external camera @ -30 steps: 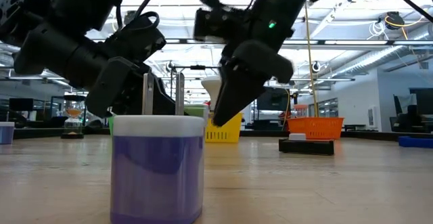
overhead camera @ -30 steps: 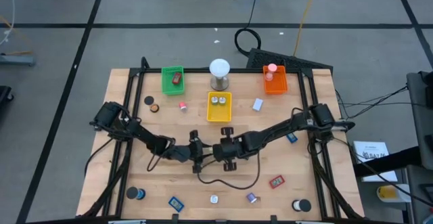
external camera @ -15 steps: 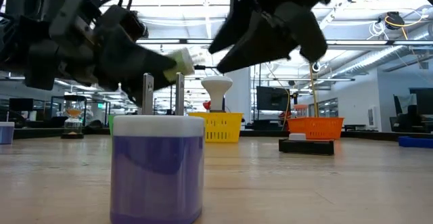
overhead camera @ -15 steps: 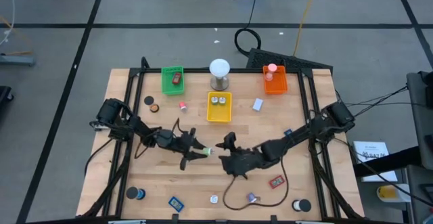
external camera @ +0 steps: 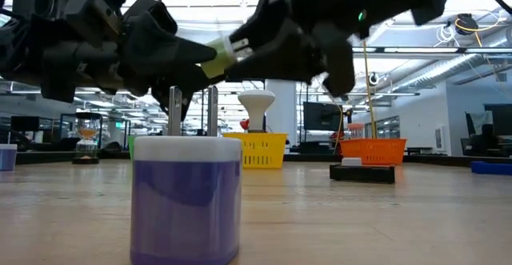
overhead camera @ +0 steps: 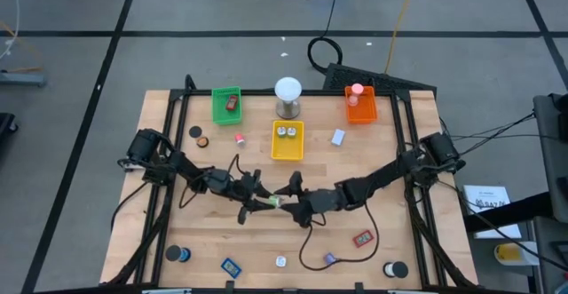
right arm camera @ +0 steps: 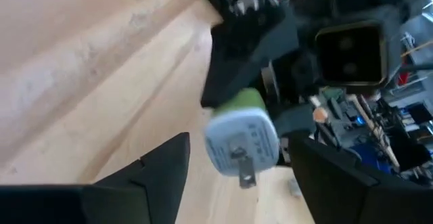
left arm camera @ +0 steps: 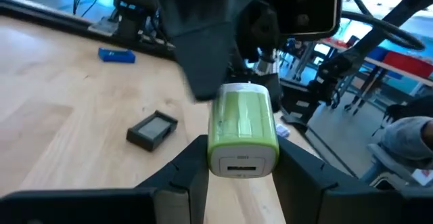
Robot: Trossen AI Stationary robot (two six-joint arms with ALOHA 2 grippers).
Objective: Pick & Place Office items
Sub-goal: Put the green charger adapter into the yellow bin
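A small green-and-white charger plug is held above the middle of the table by my left gripper, which is shut on it. My right gripper faces it from the table's right, open. Its fingers stand on either side of the plug's white pronged end without touching, as far as I can tell. Other office items lie scattered: a red piece, blue pieces, a black roll, a blue roll and a pink bit. My left gripper pinches the charger plug by the two sides of its green body near the socket end, between both fingers. The fingers come level from the table's left and lie along the plug. It is lifted clear, roughly level, white pronged end pointing at the right gripper.
Along the far side stand a green tray, a yellow tray with two silvery bits, an orange tray and a white-domed cylinder. A purple plug stands near the front edge. A black cable loops below the right arm.
A second ago both grippers were together at the table's middle. My right gripper then drew back toward the near right, leaving the green plug in my left gripper, and has now come back toward the plug's pronged end. My left gripper has risen and turned from pointing down to nearly level.
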